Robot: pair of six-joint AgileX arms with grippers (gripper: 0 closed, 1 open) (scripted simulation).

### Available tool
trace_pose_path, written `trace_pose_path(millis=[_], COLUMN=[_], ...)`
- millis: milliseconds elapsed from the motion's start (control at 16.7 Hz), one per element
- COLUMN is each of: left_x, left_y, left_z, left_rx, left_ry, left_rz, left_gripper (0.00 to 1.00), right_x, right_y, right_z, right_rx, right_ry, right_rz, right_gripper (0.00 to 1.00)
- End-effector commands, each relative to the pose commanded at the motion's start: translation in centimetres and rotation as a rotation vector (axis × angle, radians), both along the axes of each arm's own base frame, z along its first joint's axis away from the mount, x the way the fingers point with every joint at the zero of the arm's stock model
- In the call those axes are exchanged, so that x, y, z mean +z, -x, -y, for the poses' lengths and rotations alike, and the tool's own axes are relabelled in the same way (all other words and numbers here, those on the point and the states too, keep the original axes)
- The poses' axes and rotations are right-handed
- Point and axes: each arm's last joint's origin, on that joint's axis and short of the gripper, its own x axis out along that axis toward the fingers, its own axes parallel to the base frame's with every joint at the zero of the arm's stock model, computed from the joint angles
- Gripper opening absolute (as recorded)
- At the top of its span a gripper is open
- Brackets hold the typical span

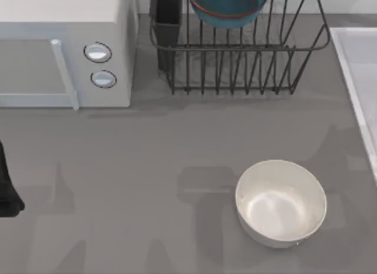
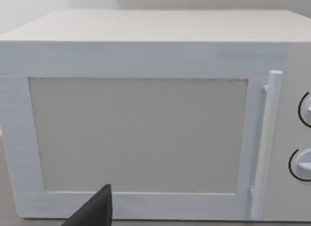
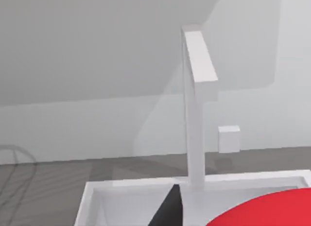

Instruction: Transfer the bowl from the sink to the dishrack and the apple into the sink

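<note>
While the bowl [image 1: 228, 9] sits in the dishrack [image 1: 235, 56] at the table's [image 1: 147, 168] back, the apple [image 3: 272, 211] shows as a red curve just above the sink [image 3: 92, 201], close under the right wrist camera, beside the white faucet [image 3: 197, 104]. Whether the right hand is clamped on it I cannot tell. At the left edge the left arm [image 1: 7, 185] is parked facing the microwave [image 2: 146, 114]; its hand's state is unclear. A white bowl [image 1: 281, 202] rests on the table.
</note>
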Motion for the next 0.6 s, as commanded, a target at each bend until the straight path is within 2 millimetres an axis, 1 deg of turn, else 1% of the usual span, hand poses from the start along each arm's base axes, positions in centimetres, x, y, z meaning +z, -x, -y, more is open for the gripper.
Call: trace_pose_path(millis=[120, 240, 600], left_x=[0.00, 0.00, 0.00], left_y=[0.00, 0.00, 0.00], left_z=[0.00, 0.00, 0.00], left_rx=[0.000, 0.000, 0.000], left_ry=[0.000, 0.000, 0.000], left_rz=[0.000, 0.000, 0.000], left_gripper=[1.00, 1.00, 1.00], right_x=[0.74, 1.10, 1.04], right_y=[1.08, 1.54, 1.39], right_z=[1.07, 1.50, 1.49], right_rx=[-0.012, -0.015, -0.014], right_ry=[0.053, 0.077, 0.074], right_rz=[0.069, 0.098, 0.096], right_gripper=[0.00, 0.00, 0.00])
